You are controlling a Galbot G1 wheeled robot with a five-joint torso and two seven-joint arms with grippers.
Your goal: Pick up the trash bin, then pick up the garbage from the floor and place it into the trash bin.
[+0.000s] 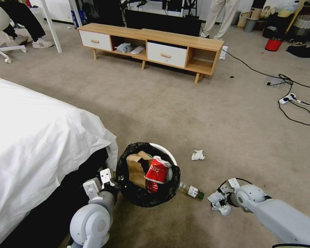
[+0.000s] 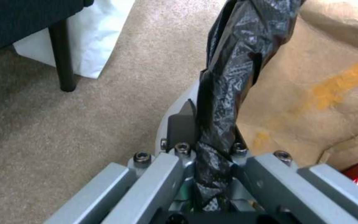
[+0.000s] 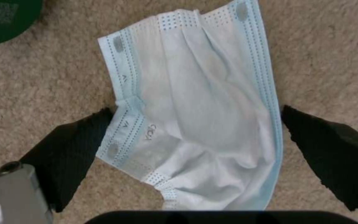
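Fingers point(image 3: 69, 155) wide apart, straddling face mask point(image 3: 199, 124) on carpet.

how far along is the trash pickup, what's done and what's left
Done: the left gripper is clamped on the trash bin liner, and a brown paper bag and red can are inside. In hand: the right gripper is open around a face mask on the floor. Left: that mask, a bottle and a tissue.

bottle point(image 1: 191, 190) base hidden behind trash bin point(image 1: 163, 150); face mask point(image 3: 195, 105) lower edge cut off.
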